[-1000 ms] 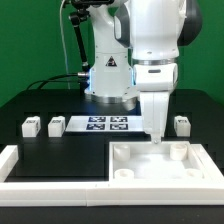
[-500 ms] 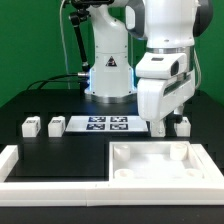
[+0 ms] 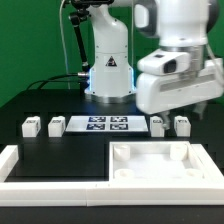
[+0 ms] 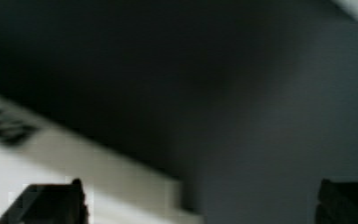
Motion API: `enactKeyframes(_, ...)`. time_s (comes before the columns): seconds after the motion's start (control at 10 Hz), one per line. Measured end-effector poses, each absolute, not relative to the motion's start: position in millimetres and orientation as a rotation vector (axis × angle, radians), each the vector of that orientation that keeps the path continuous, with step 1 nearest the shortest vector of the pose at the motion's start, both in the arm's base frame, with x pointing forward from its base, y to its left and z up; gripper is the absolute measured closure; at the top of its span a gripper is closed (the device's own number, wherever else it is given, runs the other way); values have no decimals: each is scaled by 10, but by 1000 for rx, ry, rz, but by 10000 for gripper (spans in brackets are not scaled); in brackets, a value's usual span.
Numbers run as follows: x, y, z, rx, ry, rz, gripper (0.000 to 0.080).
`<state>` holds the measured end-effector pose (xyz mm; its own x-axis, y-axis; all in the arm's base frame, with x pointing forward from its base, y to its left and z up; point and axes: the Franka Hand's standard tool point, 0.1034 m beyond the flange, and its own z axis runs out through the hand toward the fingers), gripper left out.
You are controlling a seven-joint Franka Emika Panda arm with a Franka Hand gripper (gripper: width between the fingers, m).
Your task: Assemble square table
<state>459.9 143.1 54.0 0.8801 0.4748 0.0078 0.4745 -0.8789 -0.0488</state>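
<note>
The square table's white slab (image 3: 160,165) with its raised rim lies at the front right of the exterior view. Four small white leg blocks stand in a row behind it: two at the left (image 3: 30,126) (image 3: 55,125), two at the right (image 3: 157,124) (image 3: 181,124). The arm's white wrist housing (image 3: 175,82) hangs tilted above the right pair, well clear of the slab. In the wrist view my gripper (image 4: 199,205) is open, with nothing between its dark fingertips (image 4: 48,205). A blurred white surface (image 4: 78,160) passes under it; which part it is cannot be told.
The marker board (image 3: 107,123) lies between the two pairs of leg blocks. A long white border rail (image 3: 45,165) runs along the front left. The robot's base (image 3: 108,70) stands behind the marker board, with cables at the back left.
The arm has lifted off the slab and swung up toward the exterior view's right. The leg block it hid now shows. The gripper has stayed open.
</note>
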Motion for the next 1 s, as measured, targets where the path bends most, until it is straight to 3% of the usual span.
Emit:
enactKeyframes(0.4,4460,1664,529,-3078,-155,75,150)
enactKeyframes(0.8,4355,1668,495,-3080,-85,155,150)
enactKeyframes(1.0,4136,1630,468,-3086,-70,413,150)
